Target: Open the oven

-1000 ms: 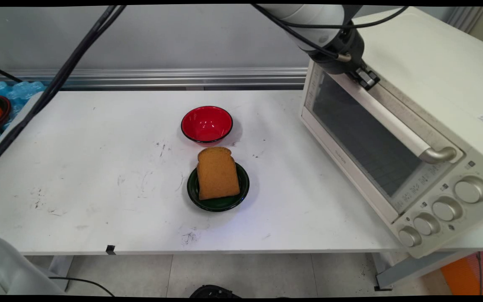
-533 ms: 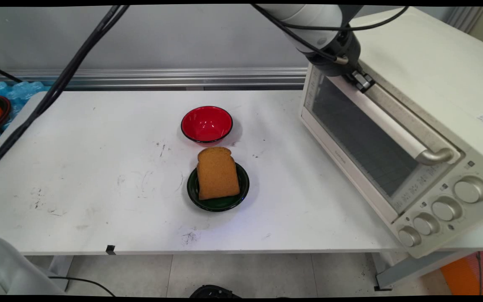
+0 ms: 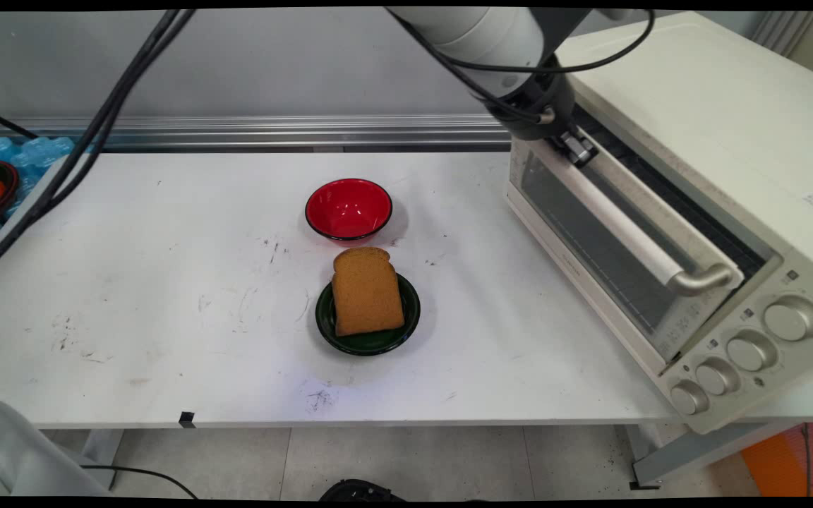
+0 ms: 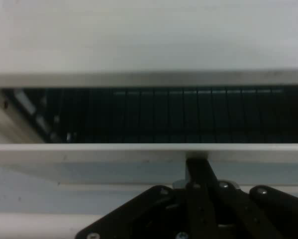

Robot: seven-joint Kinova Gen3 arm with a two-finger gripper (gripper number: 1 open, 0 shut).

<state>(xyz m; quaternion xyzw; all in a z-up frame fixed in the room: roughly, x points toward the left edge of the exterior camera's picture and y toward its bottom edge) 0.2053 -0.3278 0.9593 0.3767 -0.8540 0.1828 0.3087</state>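
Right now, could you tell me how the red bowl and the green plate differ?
The red bowl is deep and empty; the green plate is shallow and carries a slice of bread. The bowl sits farther back on the table, the plate nearer the front edge. Both are round, dark-rimmed and upright.

No legible text: only unreadable small print on the toaster oven (image 3: 696, 212) door and panel

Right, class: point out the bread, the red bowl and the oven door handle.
bread (image 3: 368, 296): main view, middle of the slice's top face.
red bowl (image 3: 348, 208): main view, inside of the bowl.
oven door handle (image 3: 625, 231): main view, middle of the white bar.
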